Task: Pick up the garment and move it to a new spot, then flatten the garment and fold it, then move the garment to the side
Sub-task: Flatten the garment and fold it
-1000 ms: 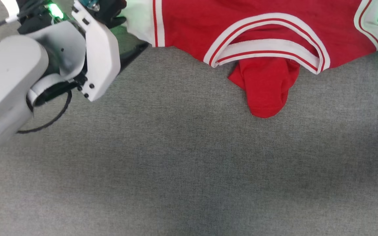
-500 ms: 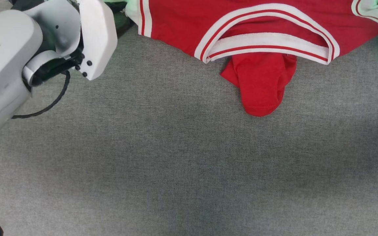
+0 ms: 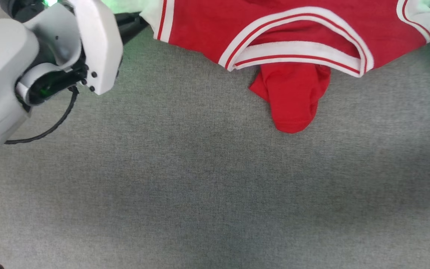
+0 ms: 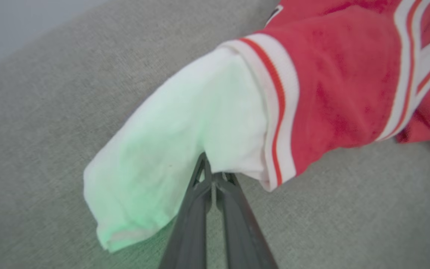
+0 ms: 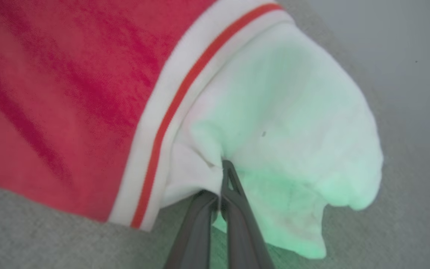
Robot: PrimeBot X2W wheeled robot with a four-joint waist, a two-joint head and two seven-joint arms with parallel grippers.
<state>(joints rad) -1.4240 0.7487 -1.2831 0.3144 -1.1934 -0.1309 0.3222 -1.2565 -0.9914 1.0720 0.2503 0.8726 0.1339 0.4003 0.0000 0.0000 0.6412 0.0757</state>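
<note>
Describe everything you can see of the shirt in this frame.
The shirt is a soft red knit with white sleeves and white trim with red stripes at neck and armholes. It is spread sideways over the grey cloth surface, neck opening toward the robot, a red fold poking out below it. The left gripper is shut on one white sleeve, the right gripper on the other; green light tints both sleeves.

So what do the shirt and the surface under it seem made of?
The shirt looks like soft matte knit, probably cotton jersey: it drapes and creases. The surface looks like grey woven cloth, matte, with a fine heathered weave; maybe upholstery.
</note>
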